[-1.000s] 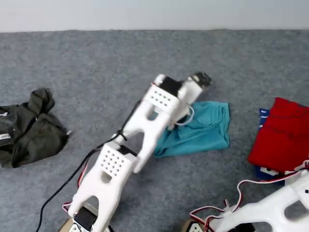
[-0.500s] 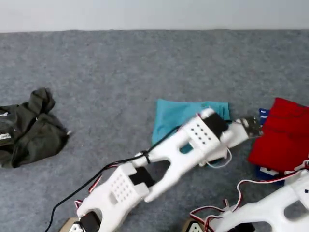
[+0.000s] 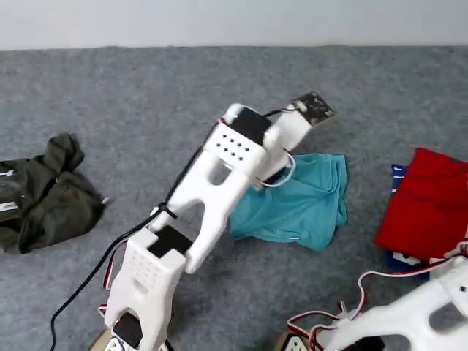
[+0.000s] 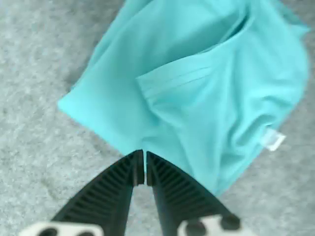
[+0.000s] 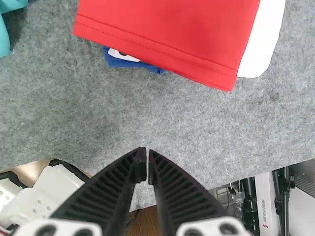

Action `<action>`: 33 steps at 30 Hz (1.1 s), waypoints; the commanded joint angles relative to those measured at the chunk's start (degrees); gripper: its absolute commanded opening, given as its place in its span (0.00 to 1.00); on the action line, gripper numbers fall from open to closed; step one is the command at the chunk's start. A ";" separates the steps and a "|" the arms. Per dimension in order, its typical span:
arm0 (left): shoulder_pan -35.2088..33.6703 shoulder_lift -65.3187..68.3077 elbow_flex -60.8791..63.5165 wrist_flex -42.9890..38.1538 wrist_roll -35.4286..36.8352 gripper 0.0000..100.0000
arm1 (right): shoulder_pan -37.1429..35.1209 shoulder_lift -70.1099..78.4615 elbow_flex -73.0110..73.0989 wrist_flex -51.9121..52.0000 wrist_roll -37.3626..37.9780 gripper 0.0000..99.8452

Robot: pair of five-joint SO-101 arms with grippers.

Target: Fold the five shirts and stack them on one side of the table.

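My left pincer [image 4: 141,163], clenched on nothing, hovers at the edge of the rumpled teal cotton shirt [image 4: 197,88], mid grey felt worktop [image 3: 146,95]. I judge it best to open, pinch one corner and fold flat before stacking on the red folded shirt [image 3: 428,201]. My right pincer [image 5: 143,162] is clenched and idle.

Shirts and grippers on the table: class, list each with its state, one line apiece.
teal shirt, loosely folded, rumpled
red shirt, folded, lying on blue shirt
dark green shirt, crumpled, unfolded
left gripper, shut
right gripper, shut
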 commanded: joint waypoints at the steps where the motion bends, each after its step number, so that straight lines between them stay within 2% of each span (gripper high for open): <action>1: -0.62 3.96 -0.04 -0.53 -1.14 0.02 | 0.31 -1.19 -0.44 2.07 0.62 0.01; 8: 6.59 13.27 -0.13 -0.35 -0.97 0.02 | 0.48 -1.19 -0.44 2.07 0.62 0.01; 17: 21.80 5.54 -0.92 1.32 0.79 0.02 | 0.48 -1.19 -0.44 2.07 0.62 0.01; 21: 26.29 4.48 -0.84 1.32 0.79 0.02 | 0.48 -1.19 -0.44 2.07 0.62 0.01; 27: 25.05 4.13 -1.27 1.14 0.44 0.02 | 0.48 -1.19 -0.44 2.07 0.62 0.01; 33: 15.38 2.64 -1.27 1.41 0.44 0.02 | 0.48 -1.19 -0.62 2.07 0.62 0.01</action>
